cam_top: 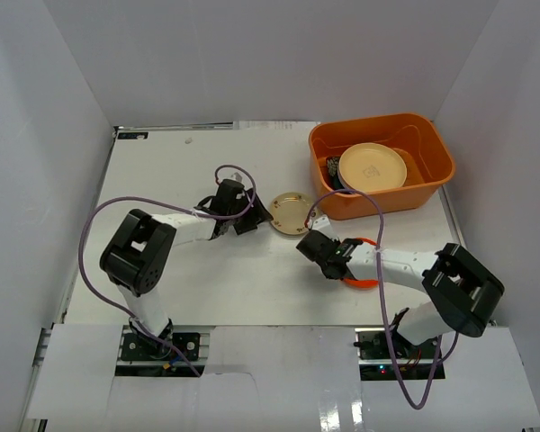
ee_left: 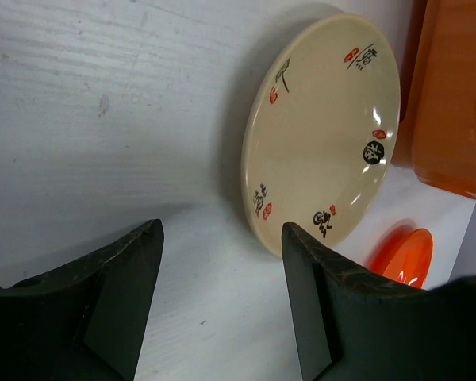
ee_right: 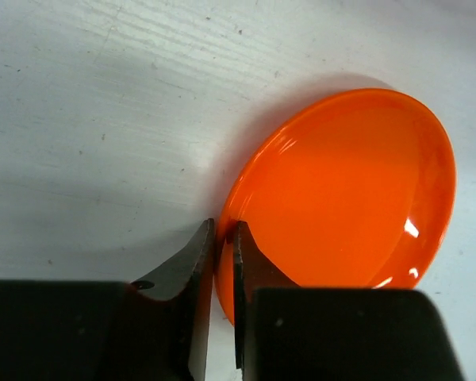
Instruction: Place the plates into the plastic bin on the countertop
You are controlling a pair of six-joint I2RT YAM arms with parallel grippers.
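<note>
A tan gold-rimmed plate [cam_top: 291,212] with small red and black marks lies on the white countertop [cam_top: 207,270]. My left gripper [cam_top: 252,219] is just left of it and open. In the left wrist view that plate [ee_left: 325,135] lies ahead, off the right finger, with nothing between the fingertips [ee_left: 222,230]. My right gripper [ee_right: 224,230] is shut on the near rim of the orange-red plate [ee_right: 341,190], one finger outside and one inside. From above, that plate [cam_top: 360,281] shows only as an arc under the right gripper [cam_top: 342,261]. The orange plastic bin [cam_top: 432,180] holds a cream plate [cam_top: 372,167] over a dark one [cam_top: 329,171].
White walls close in the countertop on the left, back and right. The bin [ee_left: 452,95] stands close behind the tan plate, and the orange-red plate [ee_left: 402,258] lies near it. A purple cable [cam_top: 94,234] loops beside the left arm.
</note>
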